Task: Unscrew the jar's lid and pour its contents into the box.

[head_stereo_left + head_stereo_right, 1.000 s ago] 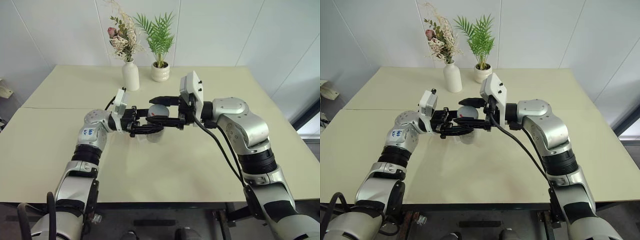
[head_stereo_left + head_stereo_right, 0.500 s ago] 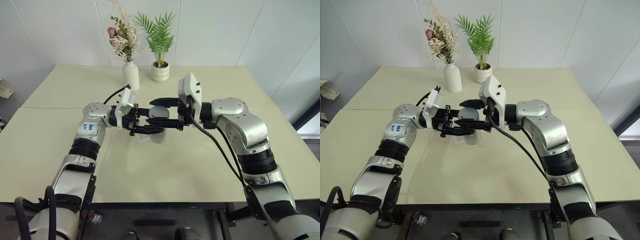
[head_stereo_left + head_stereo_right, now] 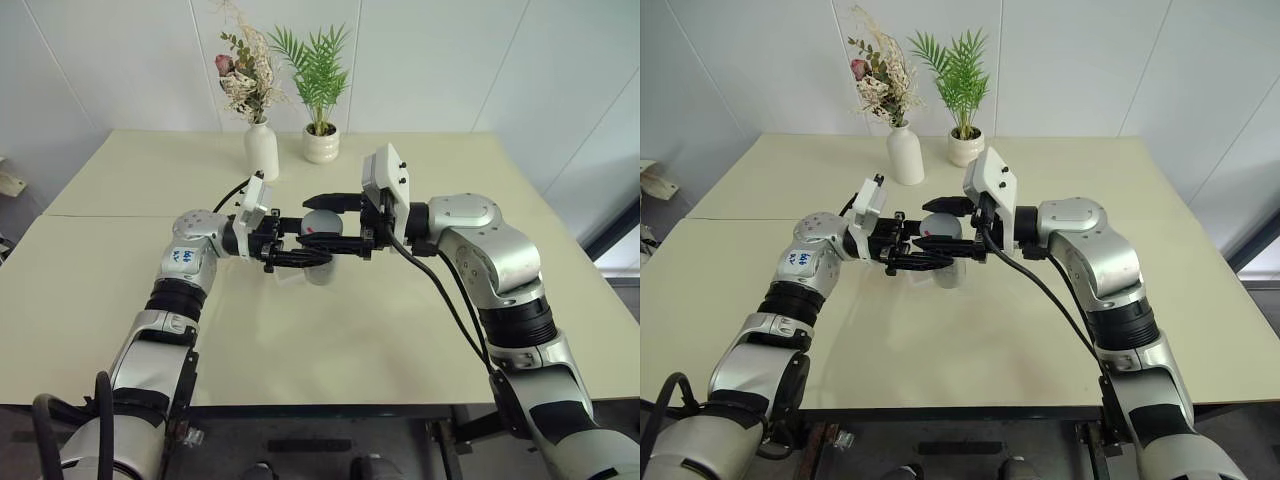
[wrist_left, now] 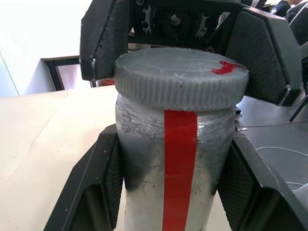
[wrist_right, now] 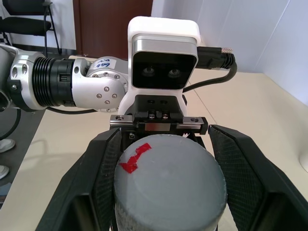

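My left hand (image 4: 168, 163) was still closed on the jar (image 4: 175, 159), which I held above the counter (image 3: 300, 340). My right hand (image 5: 168, 178) stayed clenched on the lid (image 5: 171, 185). So I judged the unscrewing could begin; the lid was still on.

Left end effector (image 3: 300, 257) clamped on jar (image 3: 318, 262), right end effector (image 3: 322, 222) gripping lid (image 3: 320, 220), above table (image 3: 330, 330)
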